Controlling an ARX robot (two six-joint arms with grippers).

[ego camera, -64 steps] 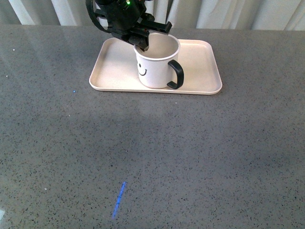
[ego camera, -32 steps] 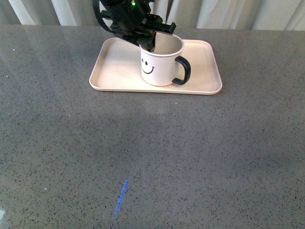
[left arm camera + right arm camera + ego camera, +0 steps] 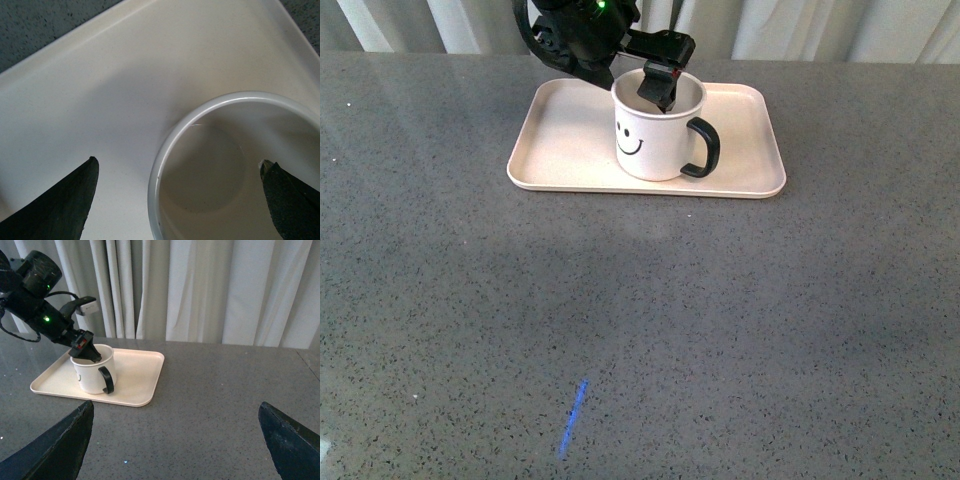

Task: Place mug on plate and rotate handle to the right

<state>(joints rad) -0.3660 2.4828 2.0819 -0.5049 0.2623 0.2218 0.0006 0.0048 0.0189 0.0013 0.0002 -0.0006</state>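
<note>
Front view: high on the body, angled down across the grey table (image 3: 640, 330) toward the curtains (image 3: 800, 25), with mug (image 3: 650, 145) and plate (image 3: 570, 140) at the far end. Left wrist view: very close, straight down on the mug's rim and bare plate. Right wrist view: set well back, near level, looking in from the side; all three share mug and plate.

Grey speckled tabletop (image 3: 770, 330); blue streak (image 3: 571, 416) near front edge; pale curtains (image 3: 210, 290) behind.
</note>
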